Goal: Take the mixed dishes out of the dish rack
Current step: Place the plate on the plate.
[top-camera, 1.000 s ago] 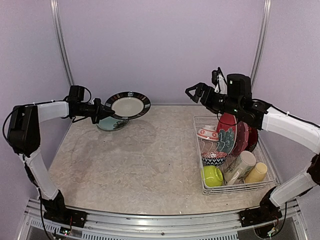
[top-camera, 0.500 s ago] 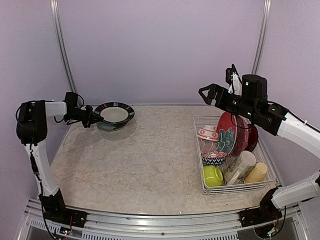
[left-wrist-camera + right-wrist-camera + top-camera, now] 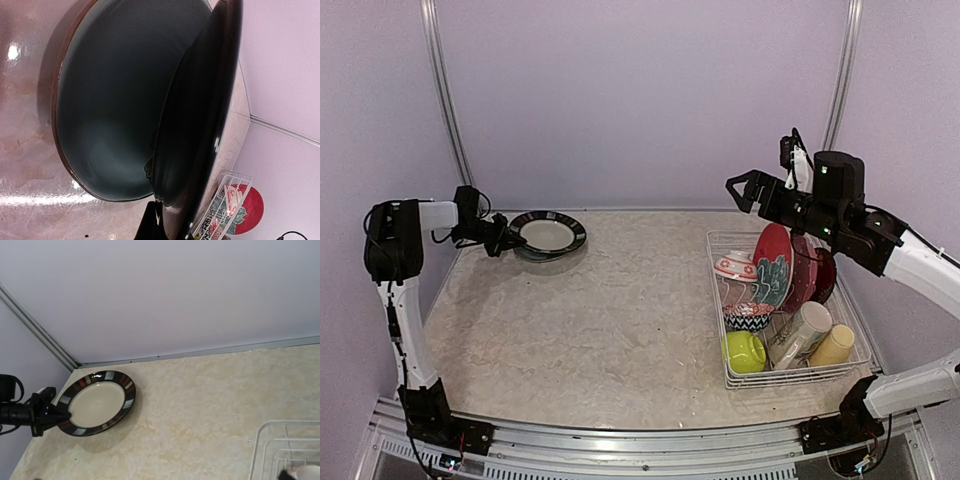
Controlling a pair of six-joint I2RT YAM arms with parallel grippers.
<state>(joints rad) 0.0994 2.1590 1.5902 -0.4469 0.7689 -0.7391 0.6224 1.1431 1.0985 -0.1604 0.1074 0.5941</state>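
The marbled table (image 3: 620,330) fills the floor of the booth. The white wire dish rack (image 3: 760,378) stands at its right side, well apart from the far left corner where two plates sit.

The left arm reaches along the left wall, and the left tool (image 3: 510,240) is clenched on the rim of the black-rimmed cream plate (image 3: 548,234). This plate lies slanted over a grey plate (image 3: 534,255), which rests flat on the table. The left wrist view shows the two rims close together near the tool, though I cannot tell whether they touch. The right tool (image 3: 745,190) hangs in the air over the far end of the rack, its fingers spread and holding nothing.

The other dishes are all in the rack:
- A red patterned plate (image 3: 772,265) stands upright in the far half.
- Dark red plates (image 3: 815,268) stand just behind it.
- A red-and-white bowl (image 3: 733,266) is tipped on edge on their left.
- A blue-chevron bowl (image 3: 748,316) sits below that bowl.
- A lime-green bowl (image 3: 745,352) lies in the near left corner.
- A cream mug (image 3: 802,330) lies on its side to the right of the green bowl.
- A yellow mug (image 3: 833,345) lies just beside the cream mug, at the right wall.
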